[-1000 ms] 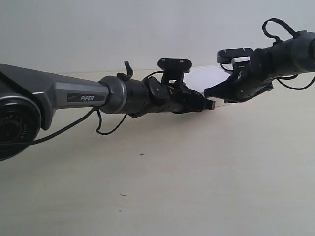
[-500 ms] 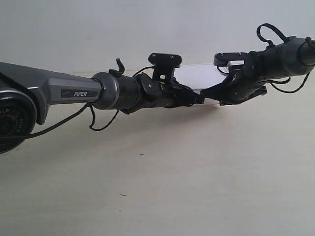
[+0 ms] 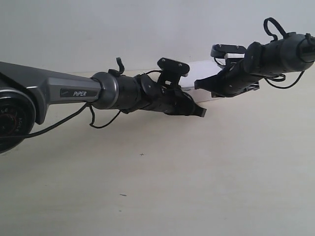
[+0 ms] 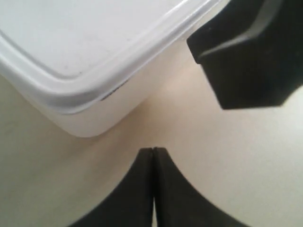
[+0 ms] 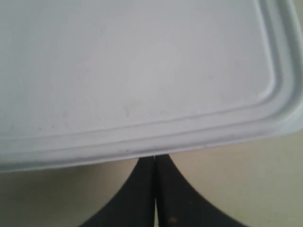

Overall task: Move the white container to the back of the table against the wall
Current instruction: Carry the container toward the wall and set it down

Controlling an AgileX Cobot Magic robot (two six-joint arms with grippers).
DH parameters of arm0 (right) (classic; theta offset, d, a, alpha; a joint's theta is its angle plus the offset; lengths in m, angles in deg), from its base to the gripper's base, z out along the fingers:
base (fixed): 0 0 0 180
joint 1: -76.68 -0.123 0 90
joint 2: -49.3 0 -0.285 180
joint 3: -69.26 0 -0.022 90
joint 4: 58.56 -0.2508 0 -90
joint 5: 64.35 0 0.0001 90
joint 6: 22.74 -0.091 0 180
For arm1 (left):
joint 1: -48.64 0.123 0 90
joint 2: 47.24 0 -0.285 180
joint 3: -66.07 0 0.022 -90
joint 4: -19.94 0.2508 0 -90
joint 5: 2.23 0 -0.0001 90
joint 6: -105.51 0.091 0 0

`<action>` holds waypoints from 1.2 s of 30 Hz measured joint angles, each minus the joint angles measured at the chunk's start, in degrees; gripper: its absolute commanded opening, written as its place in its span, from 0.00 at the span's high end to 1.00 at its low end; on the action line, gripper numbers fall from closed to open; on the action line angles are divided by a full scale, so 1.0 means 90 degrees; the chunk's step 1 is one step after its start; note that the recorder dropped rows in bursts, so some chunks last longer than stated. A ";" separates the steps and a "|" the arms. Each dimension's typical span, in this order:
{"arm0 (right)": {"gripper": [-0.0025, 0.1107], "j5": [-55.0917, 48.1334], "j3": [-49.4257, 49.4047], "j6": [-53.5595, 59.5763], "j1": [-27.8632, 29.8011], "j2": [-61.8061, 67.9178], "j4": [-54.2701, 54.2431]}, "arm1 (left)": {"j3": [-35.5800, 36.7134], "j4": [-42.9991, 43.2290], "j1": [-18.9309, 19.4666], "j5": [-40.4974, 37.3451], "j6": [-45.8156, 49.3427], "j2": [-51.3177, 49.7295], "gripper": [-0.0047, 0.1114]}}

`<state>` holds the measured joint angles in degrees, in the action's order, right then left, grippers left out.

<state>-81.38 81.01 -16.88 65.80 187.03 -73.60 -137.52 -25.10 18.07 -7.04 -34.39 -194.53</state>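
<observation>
Right gripper (image 5: 155,161) — closed — at white container (image 5: 142,71) edge.

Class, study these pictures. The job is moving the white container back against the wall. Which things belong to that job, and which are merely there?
Belong to the job:
white container
table
wall
left gripper, shut
right gripper, shut, at the container's edge

Merely there:
dark speck on the table

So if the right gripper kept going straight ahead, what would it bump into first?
The white container. The right gripper, jaws shut, points at the box's side just under its rim. It looks close enough to be touching, though the rim hides the contact.
</observation>
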 measured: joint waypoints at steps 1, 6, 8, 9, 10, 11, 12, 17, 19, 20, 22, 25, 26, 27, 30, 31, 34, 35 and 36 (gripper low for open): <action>0.98 0.0000 0.0078 0.0000 0.0000 0.0013 0.0000 | 0.0000 0.0000 0.0000 0.0136 0.0000 0.0000 0.96; 0.98 -0.0148 0.0326 0.0000 0.0000 0.0146 0.0000 | 0.0000 -0.0019 0.0004 0.0609 0.0000 0.0000 0.96; 0.98 -0.0189 0.0374 0.0012 0.0000 0.0203 0.0000 | 0.0000 -0.0019 0.0015 0.0698 0.0000 0.0012 0.96; 0.98 -0.0189 0.0383 0.0012 0.0000 0.0230 0.0000 | 0.0000 -0.0019 0.0015 0.0727 0.0000 0.0012 0.96; 0.98 -0.0189 0.0399 0.0012 0.0000 0.0247 0.0000 | 0.0000 -0.0019 0.0015 0.0749 0.0000 0.0012 0.96; 0.98 -0.0189 0.0399 0.0012 0.0000 0.0253 0.0000 | 0.0000 -0.0019 0.0015 0.0794 0.0000 0.0012 0.96; 0.98 -0.0175 0.0399 0.0012 0.0000 0.0262 0.0000 | 0.0000 -0.0019 0.0015 0.0828 0.0000 0.0012 0.96; 0.98 -0.0013 0.0413 0.0012 0.0000 0.0320 -0.0034 | 0.0000 -0.0019 0.0015 0.0953 0.0000 0.0012 0.96; 0.98 0.0046 0.0431 0.0024 0.0000 0.0375 -0.0096 | 0.0000 -0.0019 0.0015 0.0967 0.0000 0.0012 0.96; 0.98 0.0046 0.0467 0.0024 0.0000 0.0421 -0.0110 | 0.0000 -0.0019 0.0015 0.0978 0.0000 0.0012 0.96; 0.98 -0.0024 0.0603 0.0024 0.0000 0.0515 -0.0121 | 0.0000 0.0032 0.0015 0.0978 0.0013 0.0012 0.96; 0.98 -0.0112 0.0794 0.0024 0.0000 0.0578 -0.0148 | 0.0000 0.0261 0.0015 0.0900 0.0025 0.0012 0.96; 0.98 -0.0112 0.0831 0.0024 0.0000 0.0578 -0.0159 | 0.0000 0.0332 0.0015 0.0853 0.0025 0.0012 0.96; 0.98 -0.0126 0.0886 0.0024 0.0000 0.0578 -0.0159 | 0.0000 0.0394 0.0015 0.0819 0.0025 0.0012 0.96; 0.98 -0.0126 0.1058 0.0024 -0.0072 0.0578 -0.0171 | 0.0000 0.0482 0.0015 0.0738 0.0025 0.0012 0.96; 0.98 -0.0141 0.1118 0.0024 -0.0085 0.0578 -0.0171 | 0.0000 0.0496 0.0015 0.0724 0.0025 0.0012 0.96; 0.98 -0.0166 0.1315 0.0024 -0.0126 0.0681 -0.0173 | 0.0000 0.0537 0.0015 0.0688 0.0025 0.0012 0.96; 0.98 -0.0203 0.1367 0.0024 -0.0142 0.0713 -0.0189 | 0.0000 0.0555 0.0015 0.0663 0.0025 0.0012 0.96; 0.98 -0.0248 0.1436 0.0024 -0.0142 0.0761 -0.0189 | 0.0000 0.0555 0.0015 0.0650 0.0025 0.0012 0.96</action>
<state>-83.61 93.94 -16.67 64.52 193.88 -75.30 -137.52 -20.11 18.20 -1.19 -34.17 -194.42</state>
